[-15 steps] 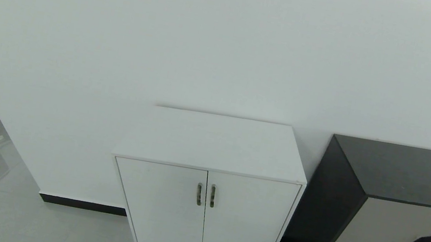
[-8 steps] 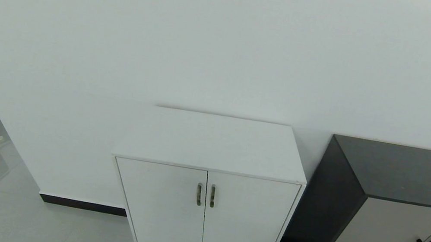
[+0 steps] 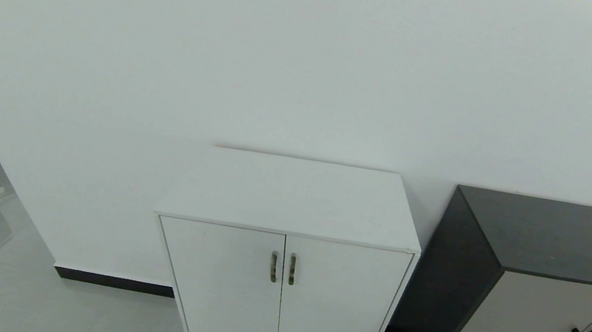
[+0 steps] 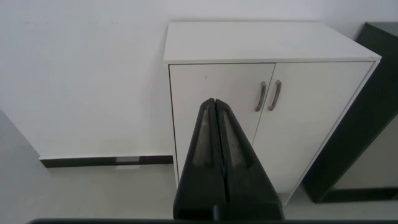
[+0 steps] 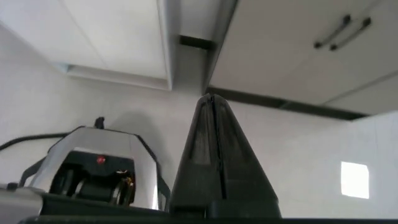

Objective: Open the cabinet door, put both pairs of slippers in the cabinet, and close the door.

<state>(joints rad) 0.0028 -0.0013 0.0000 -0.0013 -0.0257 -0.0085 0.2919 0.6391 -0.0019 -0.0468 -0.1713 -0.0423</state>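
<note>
Since both doors (image 3: 218, 291) of the white cabinet (image 3: 290, 201) against the wall stand shut, the task looks either barely begun or already finished; whether slippers lie inside cannot be told. The left gripper (image 4: 215, 101), fingers pressed together and empty, hangs well in front of the left door. The right gripper (image 5: 210, 98), likewise closed on nothing, points at the floor (image 5: 298, 155) near the dark cabinet (image 3: 561, 234). A second ago the right arm stood before that dark cabinet's doors; it has since drawn back out of view.
</note>
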